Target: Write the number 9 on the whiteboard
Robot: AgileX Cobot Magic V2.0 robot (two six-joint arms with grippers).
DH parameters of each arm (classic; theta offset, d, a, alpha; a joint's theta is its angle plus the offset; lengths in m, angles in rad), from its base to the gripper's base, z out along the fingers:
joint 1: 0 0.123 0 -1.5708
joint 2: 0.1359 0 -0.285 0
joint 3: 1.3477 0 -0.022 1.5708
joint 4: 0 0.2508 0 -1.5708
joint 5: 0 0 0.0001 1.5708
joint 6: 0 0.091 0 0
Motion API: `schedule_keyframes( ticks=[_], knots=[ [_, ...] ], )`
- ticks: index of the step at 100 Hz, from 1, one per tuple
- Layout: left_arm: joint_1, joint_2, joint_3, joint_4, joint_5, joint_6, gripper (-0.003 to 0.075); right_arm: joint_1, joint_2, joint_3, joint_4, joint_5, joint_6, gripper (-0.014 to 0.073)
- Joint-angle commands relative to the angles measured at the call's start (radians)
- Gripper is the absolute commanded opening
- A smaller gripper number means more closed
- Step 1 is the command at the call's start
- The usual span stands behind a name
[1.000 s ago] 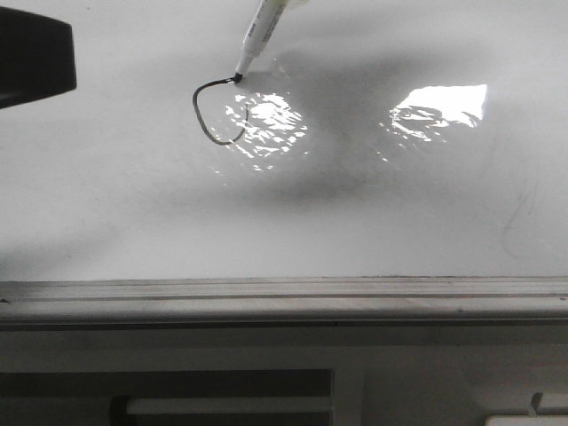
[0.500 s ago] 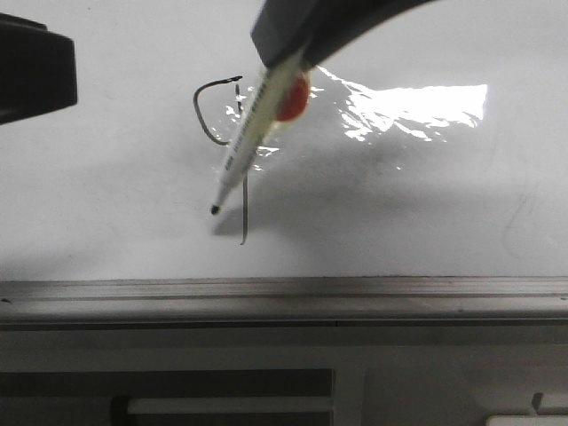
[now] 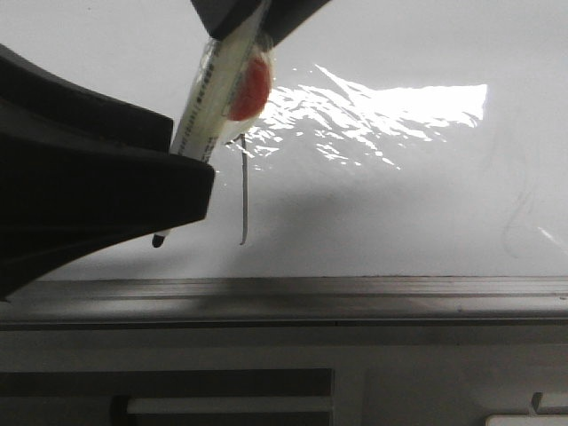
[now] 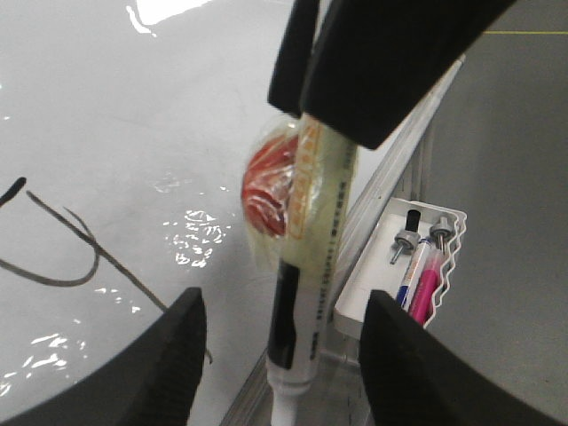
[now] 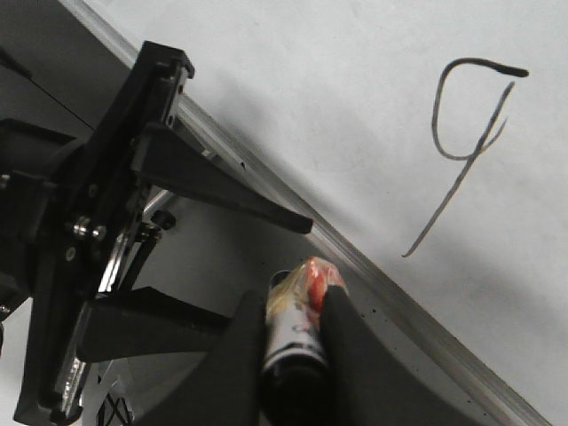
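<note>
The number 9 (image 5: 470, 133) is drawn on the whiteboard (image 3: 399, 222) as a thin black line — a round open loop at the top and a long straight tail that ends just above the grey tray edge (image 3: 355, 291). It looks done, so I think the writing part is over.

The right gripper (image 5: 297, 342) has its jaws shut tight on the marker (image 3: 209, 115), holding it high on its body so the tip is free. The tip points down near the tray edge, beside the tail and not on it.

The left gripper (image 4: 280, 342) has its jaws wide apart with nothing in them — the marker hangs between them, maybe for a handover.

The small print on the marker is too blurry to read
</note>
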Motion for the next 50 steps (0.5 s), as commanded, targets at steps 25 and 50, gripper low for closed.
schedule_keyframes(
  ticks=[25, 50],
  knots=[
    [-0.009, 0.030, -0.035, -0.004, -0.152, -0.005, 0.0118, 0.003, -0.025, -0.036, 0.008, -0.037, -0.007, -0.0061],
    [-0.009, 0.030, -0.035, 0.014, -0.180, -0.007, -0.0020, 0.003, -0.025, -0.036, 0.008, -0.037, -0.007, -0.0006]
  ],
)
